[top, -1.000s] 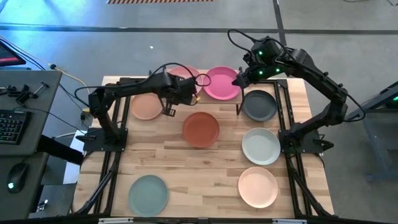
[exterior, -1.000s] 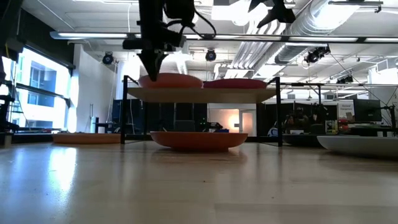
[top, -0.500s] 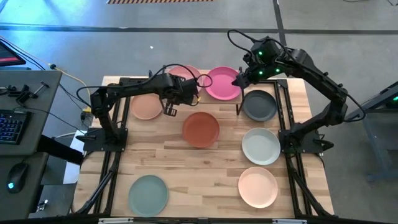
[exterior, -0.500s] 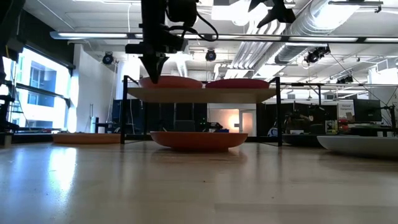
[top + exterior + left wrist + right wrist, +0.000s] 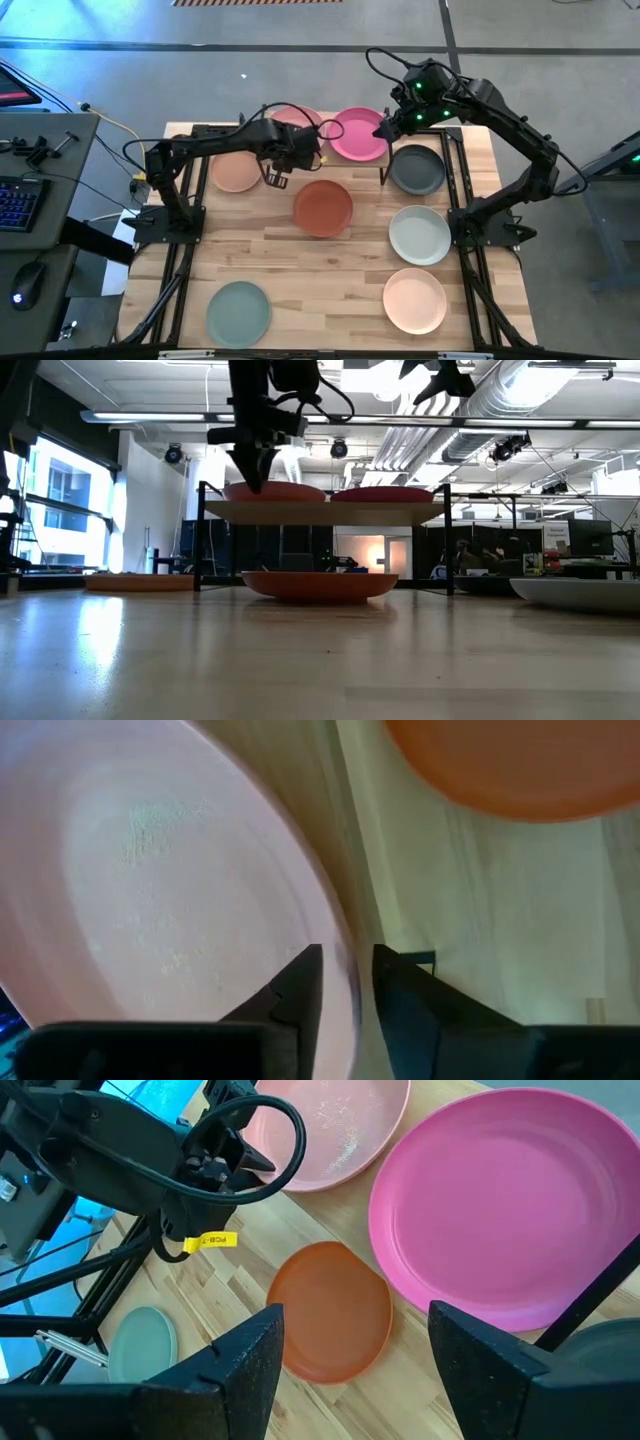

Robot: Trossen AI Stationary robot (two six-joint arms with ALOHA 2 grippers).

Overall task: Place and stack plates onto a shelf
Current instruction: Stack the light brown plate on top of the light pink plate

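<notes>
A light pink plate (image 5: 295,118) and a magenta plate (image 5: 357,133) lie side by side on the shelf (image 5: 320,512) at the table's far side. My left gripper (image 5: 277,180) points steeply down at the pink plate's near rim (image 5: 345,935). It is open, with one finger inside the rim and one outside, and a gap shows on each side. My right gripper (image 5: 383,128) hangs open above the magenta plate's right edge, holding nothing. A terracotta plate (image 5: 323,207) lies on the table in front of the shelf.
Other plates lie on the table: peach (image 5: 236,170) left of the shelf, dark grey (image 5: 417,168) right of it, pale grey-white (image 5: 419,234), cream (image 5: 414,300) and sage green (image 5: 238,310) nearer the front. Bare wood lies in the middle and near left.
My left gripper has opened at the pink plate's near rim and let go of it, staying where it was. The pink plate rests on the shelf as before.
</notes>
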